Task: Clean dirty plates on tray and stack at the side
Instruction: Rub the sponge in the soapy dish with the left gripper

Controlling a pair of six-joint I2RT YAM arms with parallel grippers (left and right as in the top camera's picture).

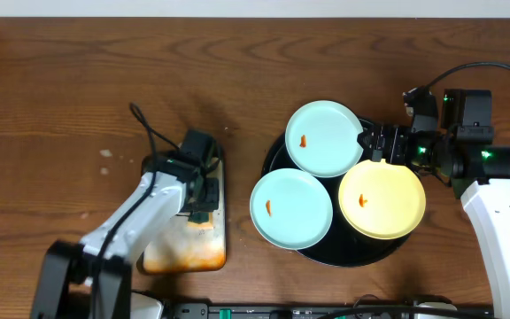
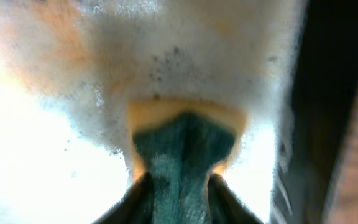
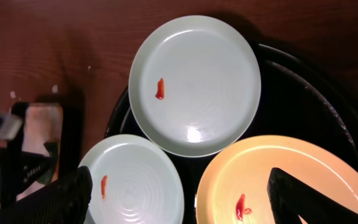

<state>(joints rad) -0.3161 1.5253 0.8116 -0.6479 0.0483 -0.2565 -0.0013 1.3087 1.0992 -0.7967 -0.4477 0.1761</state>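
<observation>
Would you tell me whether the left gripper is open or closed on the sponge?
Closed on it: in the left wrist view, the left gripper pinches the green-and-yellow sponge, which narrows between its fingers.

Wooden table [image 1: 60,89]: tray [image 1: 361,256], soapy pan [image 1: 184,254]

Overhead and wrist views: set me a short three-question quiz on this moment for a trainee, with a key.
1. Multiple choice: what is the left gripper shut on? A) a blue plate B) a green-and-yellow sponge C) nothing
2. True or false: the right gripper is shut on the yellow plate.
3. Count: how many plates on the black tray show an orange smear?
Key: 1 B, over the soapy pan. 2 False: it is open above that plate. 3 Three: the yellow plate and the two blue plates.
</observation>
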